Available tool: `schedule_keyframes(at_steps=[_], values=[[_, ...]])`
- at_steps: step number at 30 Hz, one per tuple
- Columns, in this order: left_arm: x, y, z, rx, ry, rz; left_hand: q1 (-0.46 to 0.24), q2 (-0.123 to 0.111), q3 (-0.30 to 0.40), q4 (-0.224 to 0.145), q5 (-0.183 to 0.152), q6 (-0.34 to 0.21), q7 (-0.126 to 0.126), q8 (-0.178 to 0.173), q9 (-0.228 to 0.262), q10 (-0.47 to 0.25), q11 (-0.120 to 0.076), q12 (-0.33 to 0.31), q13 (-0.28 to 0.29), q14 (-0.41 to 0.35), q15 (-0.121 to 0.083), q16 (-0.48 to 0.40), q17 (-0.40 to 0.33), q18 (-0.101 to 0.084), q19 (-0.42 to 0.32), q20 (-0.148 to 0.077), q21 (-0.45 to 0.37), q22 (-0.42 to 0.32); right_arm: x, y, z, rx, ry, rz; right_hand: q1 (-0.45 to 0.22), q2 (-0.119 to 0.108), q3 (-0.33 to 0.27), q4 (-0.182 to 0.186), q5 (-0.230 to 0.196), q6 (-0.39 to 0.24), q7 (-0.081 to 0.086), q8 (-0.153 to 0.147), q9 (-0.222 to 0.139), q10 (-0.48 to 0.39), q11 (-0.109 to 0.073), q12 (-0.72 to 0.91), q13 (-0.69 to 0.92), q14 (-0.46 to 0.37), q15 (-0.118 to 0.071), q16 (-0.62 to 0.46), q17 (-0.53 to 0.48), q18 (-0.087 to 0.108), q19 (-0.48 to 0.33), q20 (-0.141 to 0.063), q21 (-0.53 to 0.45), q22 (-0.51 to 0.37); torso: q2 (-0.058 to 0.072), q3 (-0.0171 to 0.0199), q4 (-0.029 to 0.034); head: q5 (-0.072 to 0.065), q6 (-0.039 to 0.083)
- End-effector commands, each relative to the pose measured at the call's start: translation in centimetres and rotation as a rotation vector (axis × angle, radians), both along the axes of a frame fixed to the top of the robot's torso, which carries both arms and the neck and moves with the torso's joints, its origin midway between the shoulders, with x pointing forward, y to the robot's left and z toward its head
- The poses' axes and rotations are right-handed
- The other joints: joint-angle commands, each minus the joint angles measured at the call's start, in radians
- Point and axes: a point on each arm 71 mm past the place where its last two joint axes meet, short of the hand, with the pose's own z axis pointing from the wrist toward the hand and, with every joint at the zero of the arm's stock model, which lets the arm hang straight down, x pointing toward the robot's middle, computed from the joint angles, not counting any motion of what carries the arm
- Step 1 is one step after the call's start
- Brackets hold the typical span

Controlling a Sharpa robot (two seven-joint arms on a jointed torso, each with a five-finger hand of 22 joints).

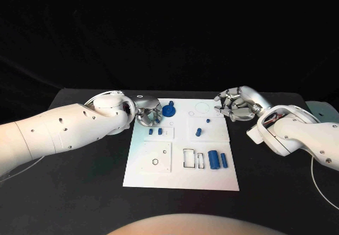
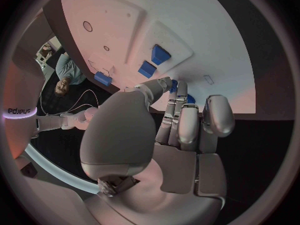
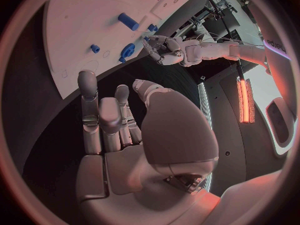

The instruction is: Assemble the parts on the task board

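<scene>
The white task board [image 1: 182,172] lies in the middle of the black table. My left hand [image 1: 148,113] hovers over its far left corner, fingers loosely curved beside a round blue part with a peg [image 1: 169,109], holding a small blue part at its fingertips. In the left wrist view my left hand [image 2: 181,120] has a bit of the round blue part [image 2: 174,85] peeking out behind its fingertips. My right hand [image 1: 236,105] floats at the far right corner, fingers apart and empty. Two small blue parts [image 1: 155,131], another [image 1: 199,131] and two blue cylinders [image 1: 218,160] lie on the board.
A raised square plate with holes [image 1: 158,156] and rectangular slots [image 1: 191,158] mark the board's near half. A white object [image 1: 321,108] sits at the table's far right edge, and a thin cable [image 1: 322,186] runs along the right side.
</scene>
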Motion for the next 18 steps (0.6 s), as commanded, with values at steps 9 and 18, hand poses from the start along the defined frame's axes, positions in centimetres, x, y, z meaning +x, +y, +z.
schedule_keyframes(at_steps=[9,18], values=[[-0.12,-0.2,-0.11,-0.011,0.01,-0.007,-0.008,-0.002,-0.001,0.002,-0.003,-0.072,0.004,-0.052,-0.016,-0.009,0.006,-0.03,0.002,-0.004,0.003,0.002,-0.013,-0.011,-0.012,-0.001,-0.013,-0.011,-0.04,0.13,-0.03,-0.002,-0.003,0.013,-0.003,-0.008,0.004,0.0,0.005,0.006,0.0,0.005,0.0,-0.006,-0.004,-0.006,-0.001,-0.004,-0.002,-0.003,-0.001,0.01,0.001,-0.003,-0.004,-0.001,0.0,0.0018,0.0003,0.0,-0.002],[-0.04,0.01,-0.16,-0.01,0.016,0.005,-0.015,-0.009,-0.001,0.007,-0.003,-0.091,0.011,-0.069,-0.022,-0.03,0.015,-0.052,0.0,-0.014,0.01,-0.003,-0.031,-0.009,-0.019,0.003,-0.023,-0.022,-0.04,0.1,-0.05,-0.003,-0.002,0.012,-0.003,-0.008,0.004,0.0,0.005,0.006,0.0,0.005,0.0,-0.006,-0.004,-0.006,-0.001,-0.004,-0.002,-0.003,-0.001,0.01,0.001,-0.003,-0.004,-0.001,0.0,0.0017,-0.0004,-0.001,-0.002]])
